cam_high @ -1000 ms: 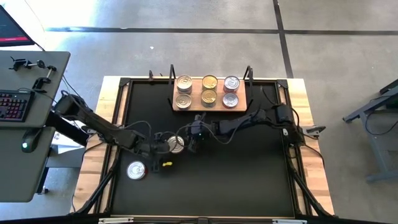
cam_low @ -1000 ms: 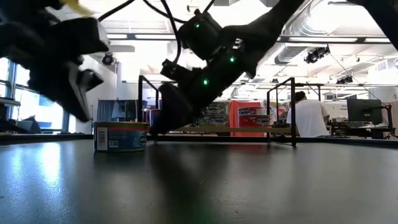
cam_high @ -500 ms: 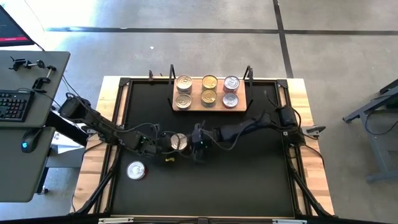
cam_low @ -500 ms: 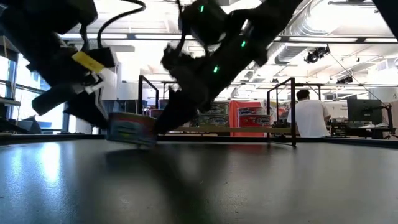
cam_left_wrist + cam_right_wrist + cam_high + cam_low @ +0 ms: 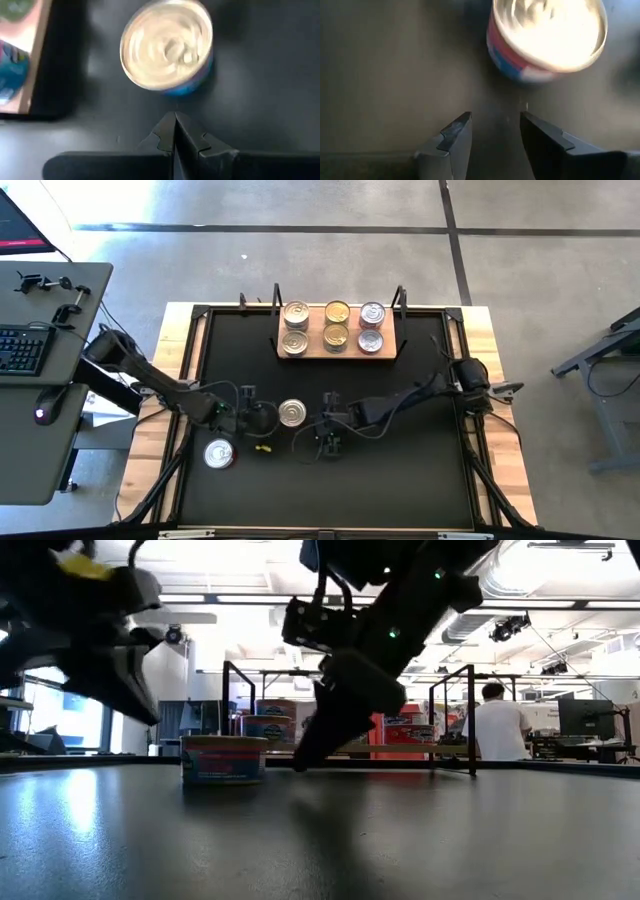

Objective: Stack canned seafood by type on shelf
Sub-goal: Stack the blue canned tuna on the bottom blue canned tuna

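A silver-lidded can (image 5: 292, 414) with a red and blue label (image 5: 224, 758) stands flat on the black mat. My left gripper (image 5: 268, 418) is shut just left of it, its fingertips (image 5: 175, 125) a little short of the can's side (image 5: 167, 45). My right gripper (image 5: 322, 430) stands open to the can's right and nearer the table's front edge; the can (image 5: 547, 37) lies beyond its fingers, not between them. The wooden shelf (image 5: 338, 352) at the far edge carries silver, gold and purple-tinted cans in three columns.
Another silver-lidded can (image 5: 219, 454) rests on the mat at the near left. The shelf's black posts (image 5: 470, 720) rise at the far side. A desk with a keyboard (image 5: 25, 350) is left of the table. A person (image 5: 495, 730) stands in the room behind.
The can stood between both grippers and was tipped half a second ago; now it stands flat, slightly farther right. My right gripper has drawn away from it toward the table's near edge, and my left gripper has rolled beside it.
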`<action>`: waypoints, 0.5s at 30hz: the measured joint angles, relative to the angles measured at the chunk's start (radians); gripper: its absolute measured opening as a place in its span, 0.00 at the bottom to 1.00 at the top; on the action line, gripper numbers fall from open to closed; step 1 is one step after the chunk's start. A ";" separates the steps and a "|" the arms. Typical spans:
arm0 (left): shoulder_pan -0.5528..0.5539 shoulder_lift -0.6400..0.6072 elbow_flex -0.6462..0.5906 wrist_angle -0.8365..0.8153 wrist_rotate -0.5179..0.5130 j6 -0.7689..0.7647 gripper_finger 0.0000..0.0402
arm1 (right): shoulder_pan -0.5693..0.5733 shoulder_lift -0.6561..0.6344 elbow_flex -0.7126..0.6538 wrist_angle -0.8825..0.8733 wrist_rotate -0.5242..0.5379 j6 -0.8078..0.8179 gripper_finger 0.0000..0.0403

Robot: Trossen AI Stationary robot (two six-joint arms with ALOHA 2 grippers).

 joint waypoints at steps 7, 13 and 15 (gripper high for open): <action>0.050 0.071 -0.080 0.098 0.077 0.034 0.00 | -0.071 0.043 0.001 0.126 -0.099 0.001 0.39; 0.071 0.113 -0.132 0.428 0.084 0.166 0.00 | -0.135 0.048 0.000 0.143 -0.048 0.009 0.39; 0.069 0.116 -0.110 0.472 0.111 0.196 0.00 | -0.149 0.046 0.001 0.112 -0.021 0.037 0.39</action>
